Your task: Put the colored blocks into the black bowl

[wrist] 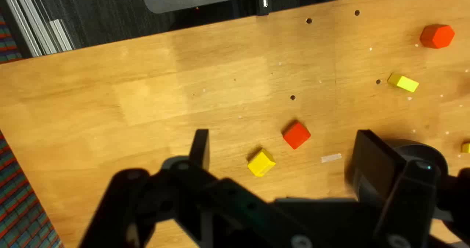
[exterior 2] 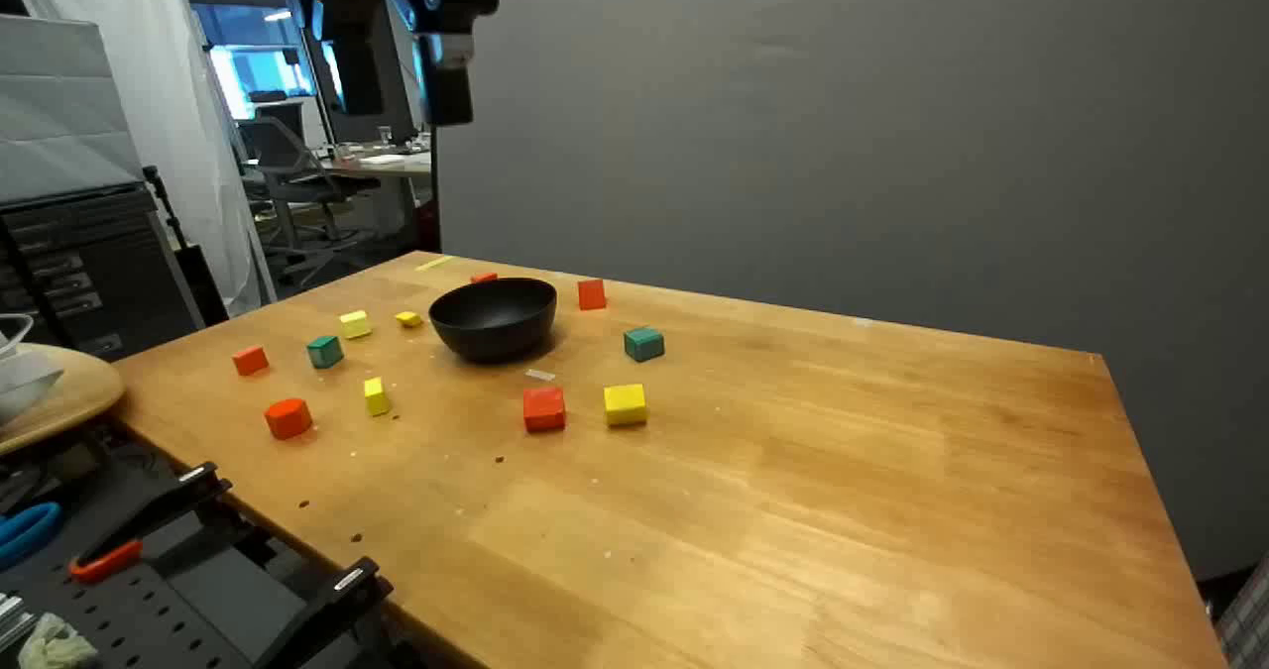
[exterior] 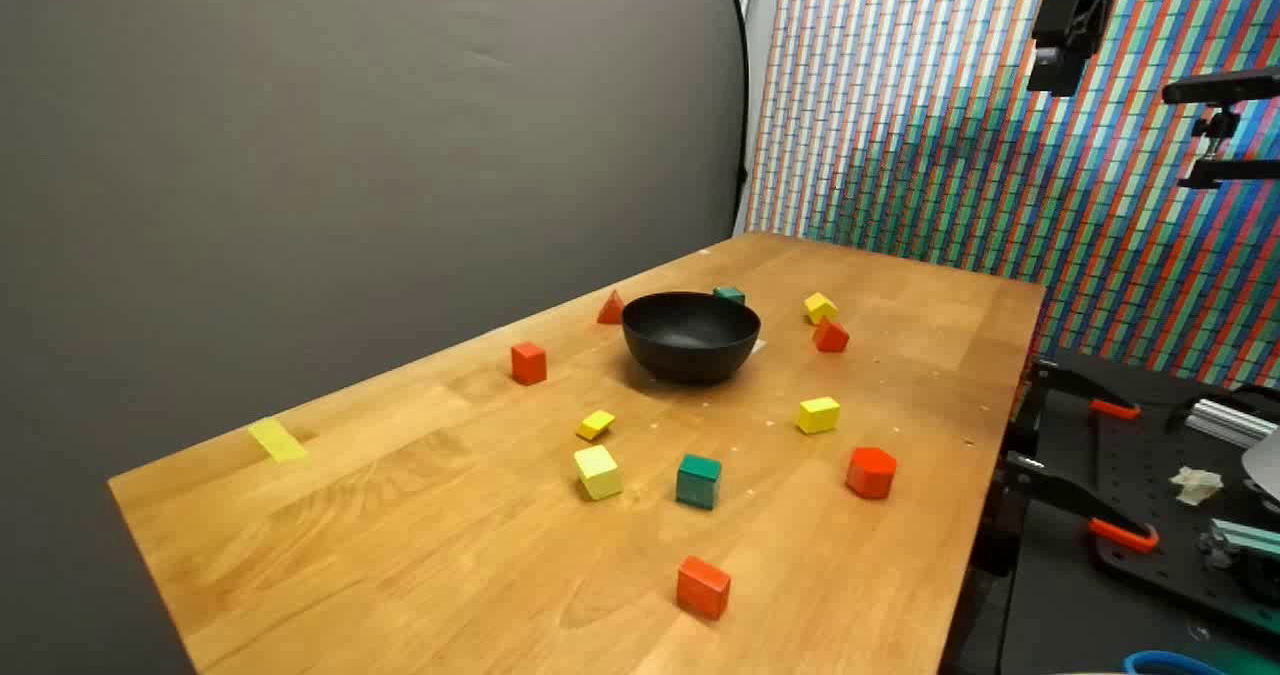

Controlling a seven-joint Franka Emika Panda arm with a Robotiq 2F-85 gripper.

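The black bowl stands upright on the wooden table, its visible inside bare; it also shows in an exterior view. Several colored blocks lie scattered around it: a red block beside a yellow block, a green block, a red block, a red triangular block, and a red hexagonal block. My gripper is open and empty, high above the table. In the wrist view, the red block and yellow block show between its fingers; one finger partly hides the bowl.
A pale-yellow tape strip lies near the table's far edge. Black clamps with orange ends sit along one table side, by a dark perforated plate. A grey backdrop stands behind the table.
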